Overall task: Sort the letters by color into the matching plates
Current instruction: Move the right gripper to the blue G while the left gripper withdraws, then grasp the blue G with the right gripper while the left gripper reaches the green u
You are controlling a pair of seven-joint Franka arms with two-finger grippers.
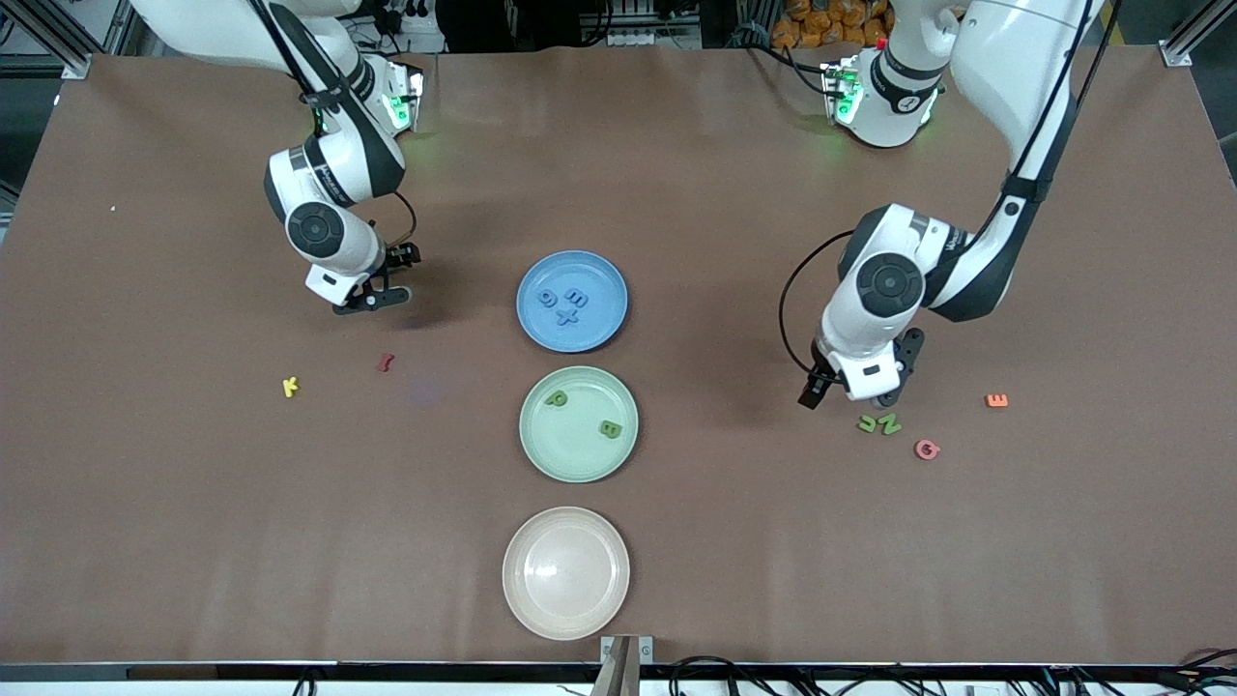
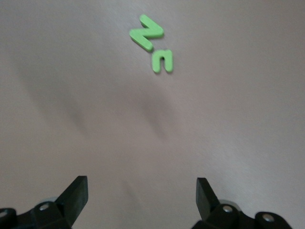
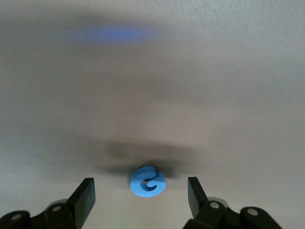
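My right tool (image 3: 141,196) hangs low over the tabletop (image 1: 734,541) toward the right arm's end, its fingers (image 3: 85,198) spread apart, and a small blue letter (image 3: 147,181) lies flat on the brown surface directly between them, touched by neither finger. In the front view that letter is hidden under my right tool (image 1: 372,295). My left tool (image 2: 141,196) hovers over bare tabletop toward the left arm's end, fingers likewise apart and holding nothing; two green letters (image 2: 153,44), an N and a smaller curved piece just beside it, lie ahead of its fingertips, well clear of them. From the front these green letters (image 1: 880,423) sit just nearer the camera than my left tool (image 1: 855,385), with a pink letter (image 1: 927,449) nearer still and an orange letter (image 1: 996,400) beside them toward the table's end. The blue plate (image 1: 599,333) in the middle carries three blue letters (image 1: 565,304); the green plate (image 1: 541,454), nearer the camera, carries two green ones (image 1: 610,428). A cream plate (image 1: 522,599) lies nearest the camera. A dark red letter (image 1: 385,363) and a yellow letter (image 1: 290,387) lie on the tabletop, nearer the camera than my right tool.
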